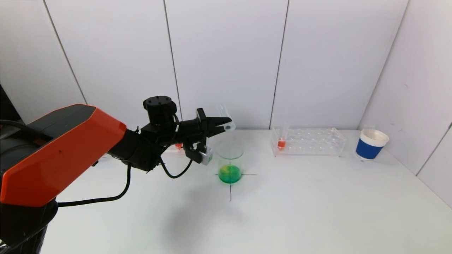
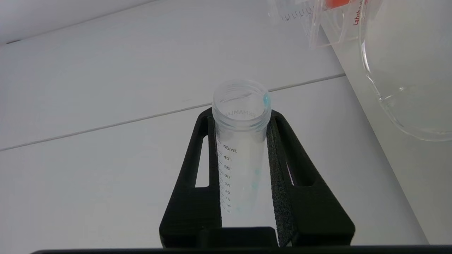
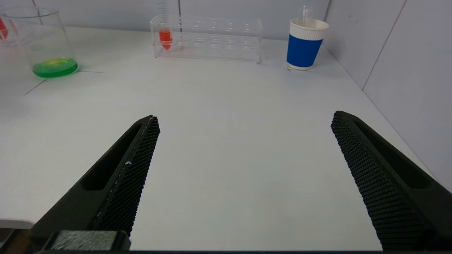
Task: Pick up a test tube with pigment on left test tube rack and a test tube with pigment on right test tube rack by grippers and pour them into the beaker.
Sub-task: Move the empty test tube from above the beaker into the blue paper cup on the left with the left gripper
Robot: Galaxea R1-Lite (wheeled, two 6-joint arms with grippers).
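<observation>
White wall panels stand behind a white table (image 1: 300, 204), and on it a thin black cross is drawn. On this cross stands the glass beaker (image 1: 230, 163) with green liquid at the bottom, a little yellow in the middle. The left gripper (image 1: 221, 126) hangs above and just behind the beaker's rim. Its two black fingers (image 2: 279, 165) are clamped on a test tube (image 2: 240, 148) — a clear, graduated one, tilted, with the open mouth pointing down. Inside it I see only some blue drops, one on the lip and a few on the wall.

To the robot's right, near the back wall, lies the right test tube rack (image 1: 309, 141), transparent, with one tube of orange-red pigment (image 1: 281, 143) upright in its end hole nearest the beaker. Beyond the rack stands a blue and white paper cup (image 1: 371, 144).

The right gripper (image 3: 243, 169) is over the bare table, well apart from the rack — its fingers stand wide apart and hold nothing.
</observation>
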